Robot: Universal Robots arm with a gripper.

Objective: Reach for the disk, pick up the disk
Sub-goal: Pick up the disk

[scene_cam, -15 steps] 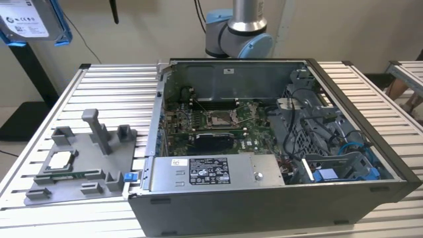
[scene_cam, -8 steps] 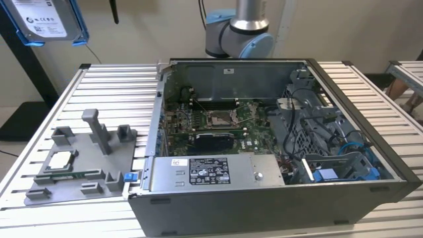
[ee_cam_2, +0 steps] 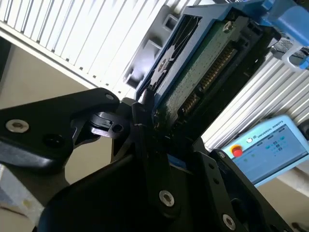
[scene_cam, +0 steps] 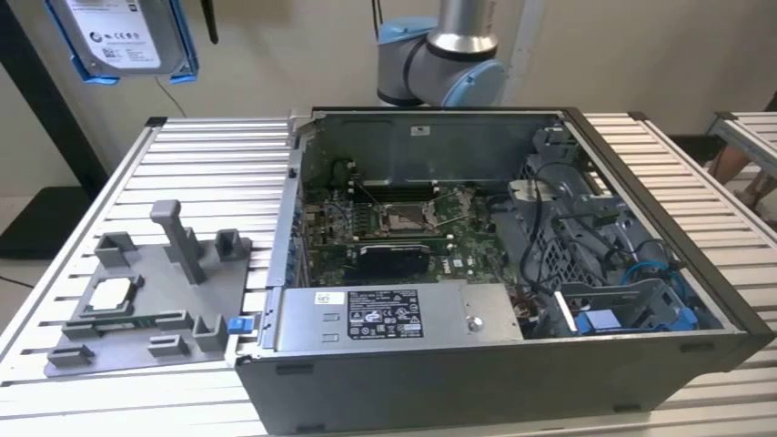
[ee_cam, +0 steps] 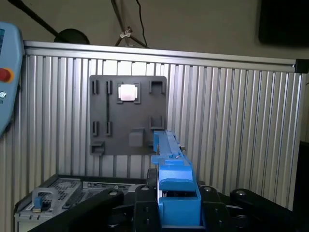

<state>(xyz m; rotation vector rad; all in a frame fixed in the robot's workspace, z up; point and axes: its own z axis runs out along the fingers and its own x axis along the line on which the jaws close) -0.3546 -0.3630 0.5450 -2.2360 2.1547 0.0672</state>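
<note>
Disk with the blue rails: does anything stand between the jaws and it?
Nothing visible. The flat silver-grey hard drive with blue plastic rails sits clamped in the jaws of the gripper, raised above the ribbed aluminium table.

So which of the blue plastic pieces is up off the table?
The ones along the disk, hanging in the air at the exterior view's upper left. The blue caddy sits inside the computer case; the blue clip sits low beside it.
</note>
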